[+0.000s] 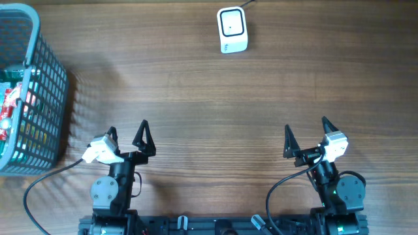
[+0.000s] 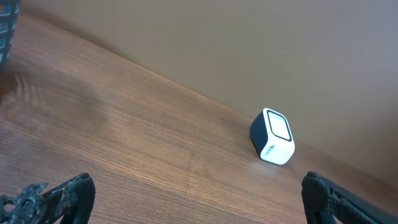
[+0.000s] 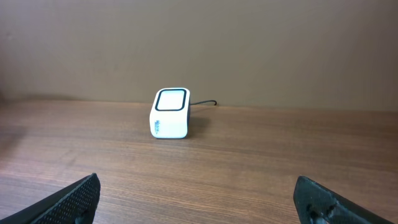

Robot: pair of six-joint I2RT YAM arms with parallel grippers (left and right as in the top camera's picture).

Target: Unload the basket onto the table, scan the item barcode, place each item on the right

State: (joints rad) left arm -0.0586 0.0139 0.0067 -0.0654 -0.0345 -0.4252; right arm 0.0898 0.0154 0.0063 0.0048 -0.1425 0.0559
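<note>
A small white barcode scanner point(image 1: 232, 29) with a dark window stands at the far middle of the wooden table; it also shows as the scanner point(image 2: 272, 136) in the left wrist view and the scanner point(image 3: 171, 113) in the right wrist view. Packaged items point(image 1: 10, 108) lie inside a blue-grey wire basket point(image 1: 46, 98) at the left edge; no barcode is visible. My left gripper point(image 1: 127, 134) is open near the front left, nothing between its fingers. My right gripper point(image 1: 305, 130) is open near the front right, also empty. Both are far from the scanner, but the left one is close to the basket.
The scanner's cable point(image 3: 204, 104) runs off behind it toward the table's far edge. The basket's corner point(image 2: 7, 25) shows at the top left of the left wrist view. Bare wood lies between the grippers and the scanner.
</note>
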